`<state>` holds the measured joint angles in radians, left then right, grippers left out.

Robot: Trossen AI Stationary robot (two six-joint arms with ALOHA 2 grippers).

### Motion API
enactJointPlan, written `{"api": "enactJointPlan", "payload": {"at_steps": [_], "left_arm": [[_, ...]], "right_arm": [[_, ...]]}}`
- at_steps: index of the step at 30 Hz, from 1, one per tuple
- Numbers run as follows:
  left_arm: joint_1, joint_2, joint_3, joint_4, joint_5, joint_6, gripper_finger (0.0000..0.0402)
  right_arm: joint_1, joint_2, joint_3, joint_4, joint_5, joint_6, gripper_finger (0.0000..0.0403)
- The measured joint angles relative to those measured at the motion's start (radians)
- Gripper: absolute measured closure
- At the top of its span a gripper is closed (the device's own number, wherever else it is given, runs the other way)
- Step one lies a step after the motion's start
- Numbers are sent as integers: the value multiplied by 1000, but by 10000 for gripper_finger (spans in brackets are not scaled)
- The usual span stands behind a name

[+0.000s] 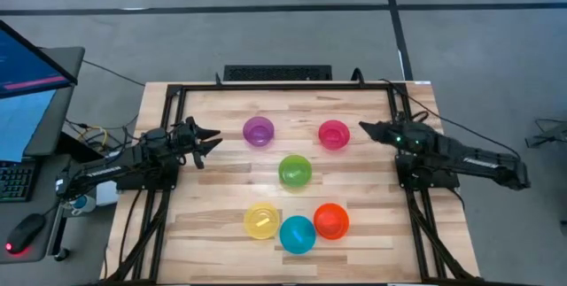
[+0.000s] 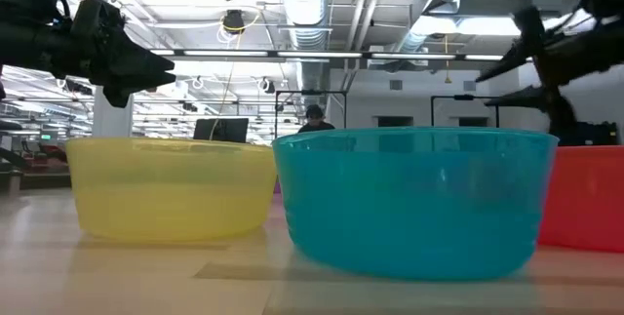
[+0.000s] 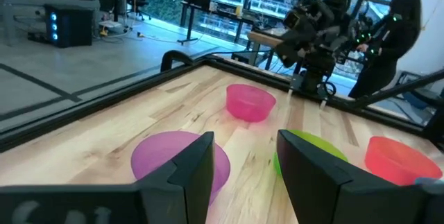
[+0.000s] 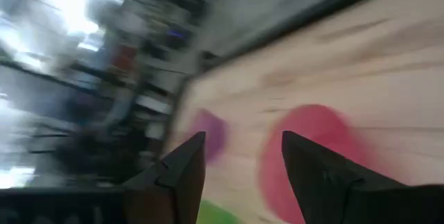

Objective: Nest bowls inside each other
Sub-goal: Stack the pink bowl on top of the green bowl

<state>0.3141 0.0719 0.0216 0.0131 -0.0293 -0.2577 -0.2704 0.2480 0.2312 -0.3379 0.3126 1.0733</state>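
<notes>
Six bowls stand apart on the wooden table, each resting on its base: purple [image 1: 259, 130], pink [image 1: 334, 134], green [image 1: 295, 170], yellow [image 1: 262, 220], blue [image 1: 298, 234] and orange-red [image 1: 330, 220]. My left gripper [image 1: 215, 137] is open, raised just left of the purple bowl [image 3: 170, 158]. My right gripper [image 1: 365, 127] is open, raised just right of the pink bowl [image 4: 312, 148]. In the low view the yellow [image 2: 166, 186], blue [image 2: 414, 203] and orange-red [image 2: 590, 198] bowls fill the foreground. Neither gripper touches anything.
A black frame [image 1: 283, 88] runs along the table's far edge and both sides. A laptop [image 1: 31, 82], a keyboard and a mouse [image 1: 24, 231] lie off the table's left side. The green bowl stands between the far bowls and the near ones. A person [image 2: 314, 116] shows far behind.
</notes>
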Motion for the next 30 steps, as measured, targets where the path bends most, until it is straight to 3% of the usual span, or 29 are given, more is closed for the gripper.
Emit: {"api": "enactJointPlan", "payload": {"at_steps": [7, 11, 15, 30], "left_arm": [[0, 0, 0, 7, -71, -56, 253], [0, 0, 0, 7, -83, -58, 253], [0, 0, 0, 6, -83, -91, 253], [0, 0, 1, 1, -76, -83, 253]], "right_arm": [[-144, 436, 346, -306, -31, -169, 183], [-221, 713, 418, -338, -154, -215, 168], [-250, 901, 437, -322, -235, -234, 157], [-197, 1129, 465, -230, -271, -165, 155]]}}
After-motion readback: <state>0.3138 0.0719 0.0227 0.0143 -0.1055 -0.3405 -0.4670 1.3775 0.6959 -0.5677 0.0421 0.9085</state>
